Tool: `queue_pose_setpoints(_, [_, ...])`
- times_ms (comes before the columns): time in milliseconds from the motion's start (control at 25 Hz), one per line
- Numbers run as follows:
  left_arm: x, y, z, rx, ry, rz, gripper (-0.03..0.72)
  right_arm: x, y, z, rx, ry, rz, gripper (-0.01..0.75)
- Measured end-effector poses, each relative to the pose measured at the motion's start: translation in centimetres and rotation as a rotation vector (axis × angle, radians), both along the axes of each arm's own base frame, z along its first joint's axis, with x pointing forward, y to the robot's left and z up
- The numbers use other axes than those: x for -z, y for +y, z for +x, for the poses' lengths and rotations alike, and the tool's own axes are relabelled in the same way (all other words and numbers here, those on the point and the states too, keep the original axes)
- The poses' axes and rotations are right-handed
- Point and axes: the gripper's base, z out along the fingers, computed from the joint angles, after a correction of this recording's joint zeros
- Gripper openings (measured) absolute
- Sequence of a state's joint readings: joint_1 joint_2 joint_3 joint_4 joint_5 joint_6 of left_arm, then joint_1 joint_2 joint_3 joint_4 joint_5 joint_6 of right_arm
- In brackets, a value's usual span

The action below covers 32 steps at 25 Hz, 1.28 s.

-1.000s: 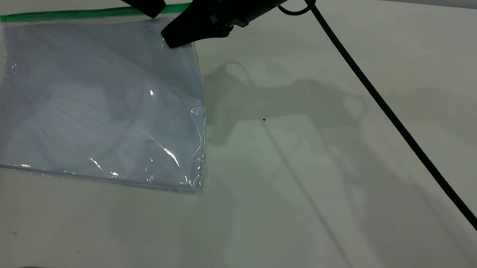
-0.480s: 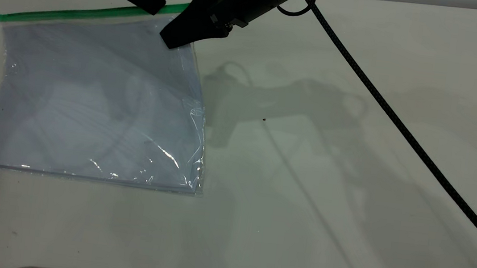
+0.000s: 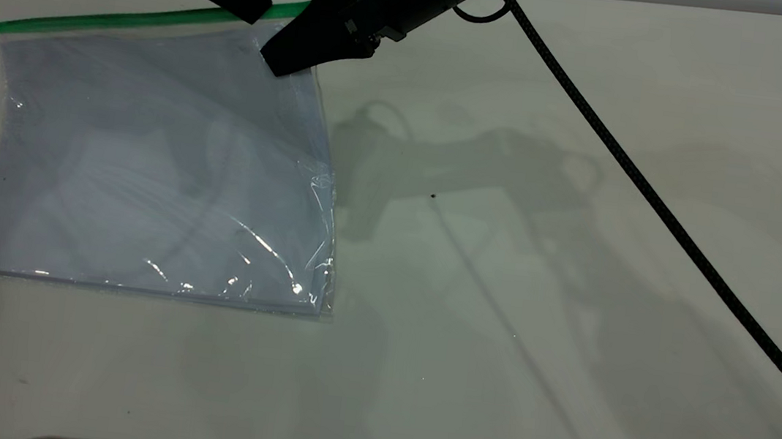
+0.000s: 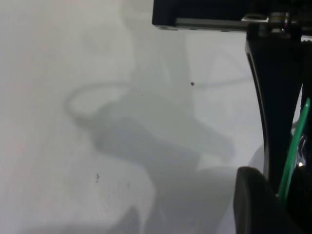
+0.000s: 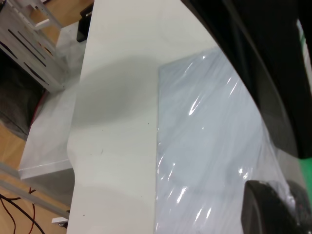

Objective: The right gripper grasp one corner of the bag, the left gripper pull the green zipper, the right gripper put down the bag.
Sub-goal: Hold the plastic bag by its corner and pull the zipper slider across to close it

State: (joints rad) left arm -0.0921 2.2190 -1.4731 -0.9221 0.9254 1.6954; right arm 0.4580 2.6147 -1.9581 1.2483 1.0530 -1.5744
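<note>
The right tool was clamped on the bag's corner; the left tool was part open around the green zipper beside it.

left gripper: matte black, angular wedge housing, no cable seen | right gripper: matte black, faceted body tapering to pointed fingers, small pale screw heads on housing | braided cable: thick, black with fine speckled weave, short loop by the wrist | left wrist view: silver rail strip on black housing
</note>
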Motion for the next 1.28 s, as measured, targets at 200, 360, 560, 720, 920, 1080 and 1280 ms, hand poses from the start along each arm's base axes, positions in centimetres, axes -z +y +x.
queue_pose_setpoints(200, [0.0,0.0,0.0,0.004,0.003,-0.001,0.156,0.0,0.0,0.0,-0.002,0.002,0.001,0.033])
queue_pose_setpoints(360, [0.1,0.1,-0.2,0.021,0.003,0.010,0.054,0.0,0.0,0.0,-0.002,0.002,0.001,0.033])
queue_pose_setpoints(560, [0.1,0.1,-0.1,0.017,-0.004,0.017,0.053,-0.1,-0.6,0.3,0.017,0.037,0.003,0.033])
queue_pose_setpoints(720, [0.1,0.1,0.3,-0.014,-0.032,0.028,0.053,-0.2,-2.7,1.5,0.075,0.084,0.013,0.033])
queue_pose_setpoints(920, [0.2,0.3,0.8,-0.039,-0.069,0.052,0.053,-0.4,-6.9,3.6,0.162,0.136,0.032,0.033])
queue_pose_setpoints(1080, [0.3,0.5,1.0,-0.052,-0.082,0.081,0.053,-0.3,-10.7,5.0,0.232,0.164,0.030,0.033])
queue_pose_setpoints(1280, [0.7,1.0,0.8,-0.076,-0.044,0.145,0.053,-0.2,-14.2,6.1,0.300,0.169,0.013,0.033])
